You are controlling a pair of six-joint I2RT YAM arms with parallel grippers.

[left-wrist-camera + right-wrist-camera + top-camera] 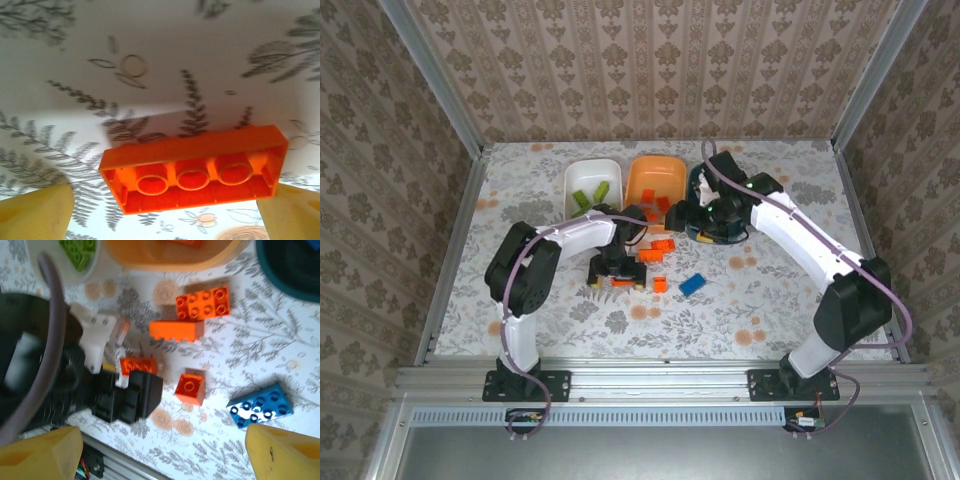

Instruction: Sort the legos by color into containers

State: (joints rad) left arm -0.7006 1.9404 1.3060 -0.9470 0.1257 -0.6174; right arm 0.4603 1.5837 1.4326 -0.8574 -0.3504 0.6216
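Observation:
An orange lego point(195, 170) lies on the table with its hollow underside facing the left wrist camera. My left gripper point(162, 215) point(617, 272) stands open low over it, one yellow fingertip point(35, 212) clear of its left end and the other close by its right end. More orange legos point(202, 302) point(190, 387) and a blue lego point(260, 405) point(692, 285) lie loose to its right. At the back stand the white container point(592, 170) holding green legos point(588, 196), the orange container point(655, 172) and the dark teal container point(694, 200). My right gripper point(162, 452) point(705, 215) hangs open and holds nothing, high by the teal container.
The right arm point(800, 240) arches over the teal container and hides most of it. An aluminium rail point(650, 378) runs along the near table edge. Patterned walls close in the back and both sides.

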